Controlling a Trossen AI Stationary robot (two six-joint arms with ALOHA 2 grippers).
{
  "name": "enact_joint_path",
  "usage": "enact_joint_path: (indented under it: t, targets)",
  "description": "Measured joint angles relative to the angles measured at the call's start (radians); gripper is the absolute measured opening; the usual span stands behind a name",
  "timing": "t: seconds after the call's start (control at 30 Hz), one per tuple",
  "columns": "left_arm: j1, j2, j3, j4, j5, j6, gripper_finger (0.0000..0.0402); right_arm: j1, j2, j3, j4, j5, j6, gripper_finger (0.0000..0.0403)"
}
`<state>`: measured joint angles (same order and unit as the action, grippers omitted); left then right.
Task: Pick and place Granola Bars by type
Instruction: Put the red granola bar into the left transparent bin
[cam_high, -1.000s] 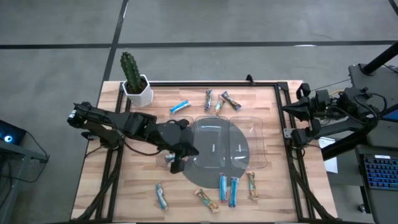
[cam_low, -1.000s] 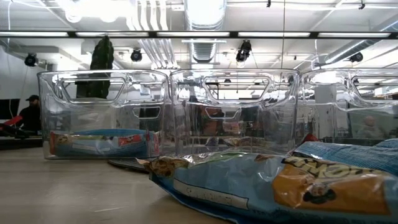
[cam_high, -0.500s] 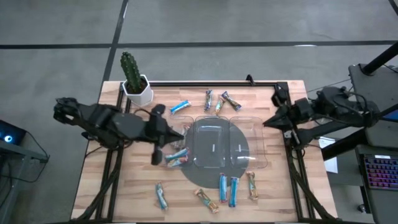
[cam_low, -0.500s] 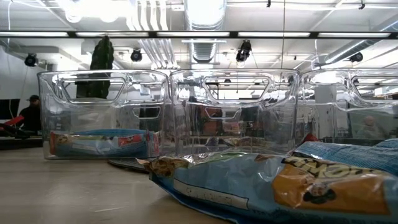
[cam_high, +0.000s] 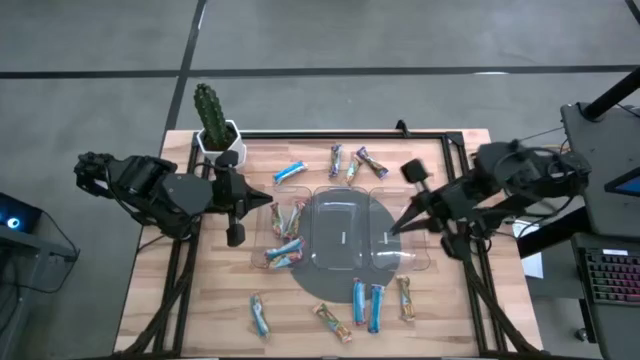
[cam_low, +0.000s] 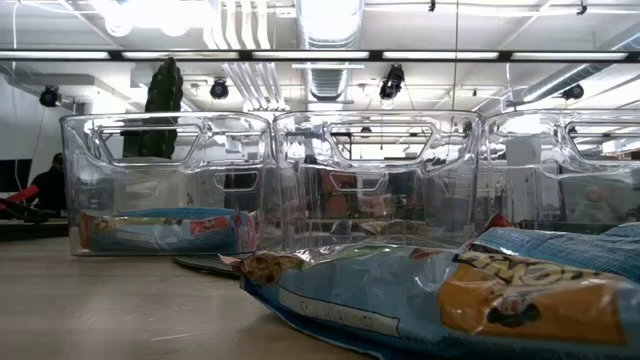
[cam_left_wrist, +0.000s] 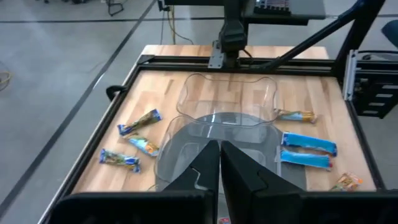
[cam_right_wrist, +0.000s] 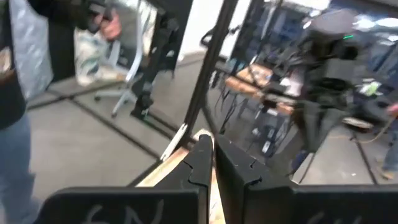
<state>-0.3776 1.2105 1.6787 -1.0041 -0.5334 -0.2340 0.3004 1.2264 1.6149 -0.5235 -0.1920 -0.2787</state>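
The granola bars (cam_high: 367, 305) lie scattered on the wooden table (cam_high: 220, 300) around a clear plastic tray (cam_high: 415, 215) that sits at the middle of the table. The tray's left compartment holds four bars (cam_high: 284, 250), two of them lying side by side near its near wall; from table height a blue one shows through the wall of the left-hand compartment (cam_low: 160, 230). The middle and right compartments show no bars. On the near side of the tray lie two blue bars next to each other, a golden one just to their right, another golden one to their left and a blue one farther left. On the far side lie one blue bar (cam_high: 290, 172) and three multicoloured ones (cam_high: 352, 162). The left gripper (cam_high: 236, 236) hangs over the table just left of the tray, fingers together and empty. The right gripper (cam_high: 398, 228) hangs over the tray's right compartment, fingers together. A potted cactus (cam_high: 212, 122) stands at the far left corner.
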Motion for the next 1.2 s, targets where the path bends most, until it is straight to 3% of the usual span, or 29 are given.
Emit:
enact_joint_path:
  t: [0.27, 0.53, 0.73, 0.97, 1.2]
  targets:
    - [0.000, -0.007, 0.000, -0.031, -0.021, 0.001, 0.0000, 0.057, 0.207, 0.246, -0.276, 0.001, -0.245, 0.0008]
    - [0.000, -0.007, 0.000, -0.082, -0.021, -0.001, 0.0000, 0.102, 0.393, 0.455, -0.377, 0.000, -0.198, 0.0009]
    - [0.000, -0.007, 0.000, -0.099, -0.025, -0.003, 0.0000, 0.108, 0.522, 0.592, -0.479, -0.001, -0.041, 0.0009]
    - [0.000, -0.007, 0.000, -0.123, -0.026, -0.004, 0.0000, 0.136, 0.640, 0.717, -0.640, 0.041, -0.091, 0.0009]
    - [0.000, -0.018, 0.000, -0.166, -0.026, -0.030, 0.0000, 0.157, 0.721, 0.740, -0.793, 0.036, -0.088, 0.0058]
